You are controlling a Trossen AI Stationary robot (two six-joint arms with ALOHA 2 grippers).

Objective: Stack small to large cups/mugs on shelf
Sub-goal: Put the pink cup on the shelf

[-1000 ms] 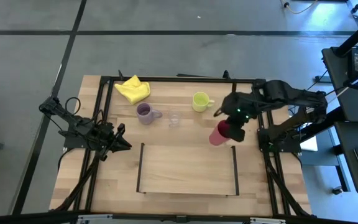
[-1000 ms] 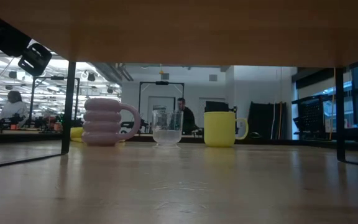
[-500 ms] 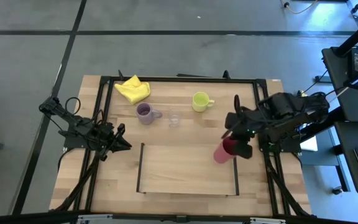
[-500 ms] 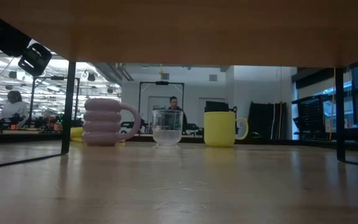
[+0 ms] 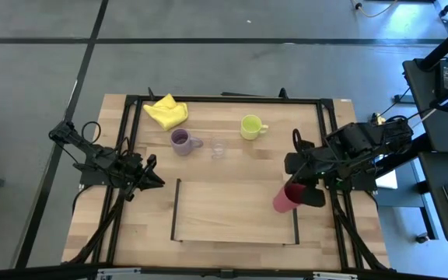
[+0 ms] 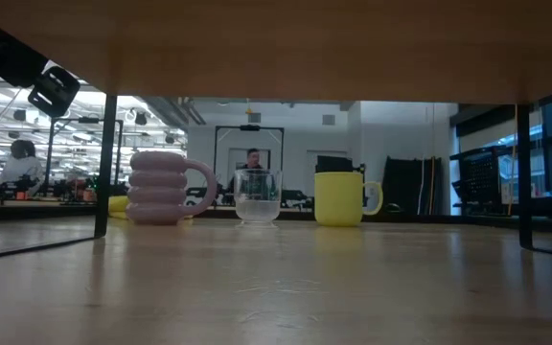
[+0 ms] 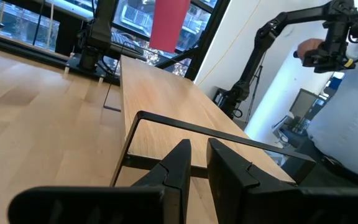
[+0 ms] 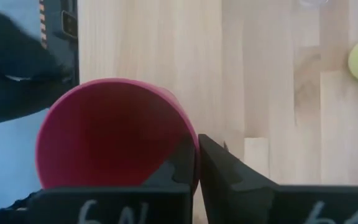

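The right pincer (image 5: 300,190) grips the red cup (image 5: 286,197) by its rim, upright over the shelf's (image 5: 232,211) right end. The left pincer (image 5: 151,176) waits slightly open at the surface's left edge — 3 other cups stand behind the shelf.

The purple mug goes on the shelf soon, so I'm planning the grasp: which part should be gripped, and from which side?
Judging from above, pinch the purple mug across its open rim wall, descending vertically. Its handle points toward the clear glass, close beside it, so pick the rim's handle-free side.
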